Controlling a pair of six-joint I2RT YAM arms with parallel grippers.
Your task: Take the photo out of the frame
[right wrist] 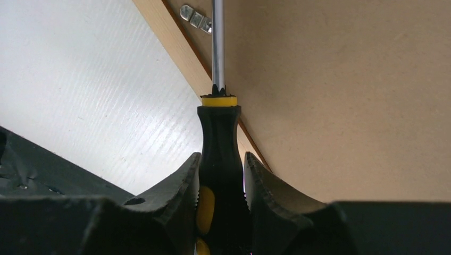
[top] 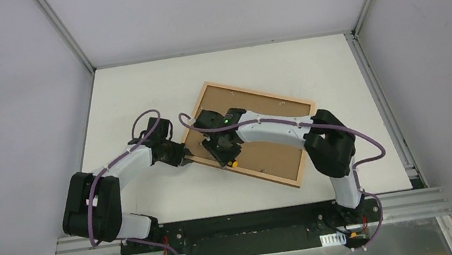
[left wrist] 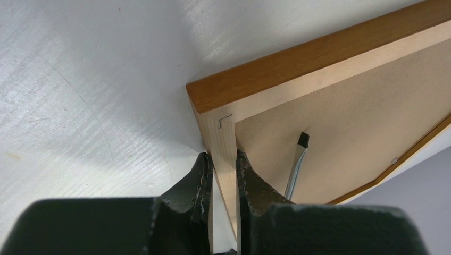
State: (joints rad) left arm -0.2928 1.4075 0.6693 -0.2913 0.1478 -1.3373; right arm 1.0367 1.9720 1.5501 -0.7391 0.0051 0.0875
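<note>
My left gripper [left wrist: 224, 175] is pressed together on the side rail of the frame [left wrist: 319, 56], close below its corner, one finger on the outside and one on the inside of the rail. The frame lies with its back up on the white table [left wrist: 80, 79], so what I see ahead of both grippers is the plain brown backing board [right wrist: 345, 95] and not the photo. The photo shows in no view; I judge it sits under this board, face down. My right gripper [right wrist: 220, 175] is clamped on the black and yellow handle of a screwdriver [right wrist: 219, 138], and the shaft points straight forward from my fingers past a small metal clip [right wrist: 195, 17] at the inner edge of the frame. The tip is over bare board, not at the clip. In my judgement the task is at an early stage: the frame is held steady and the tool is in hand, but the board is not yet lifted. What is left is to turn the clips aside, remove the board, and take the photo out.
</note>
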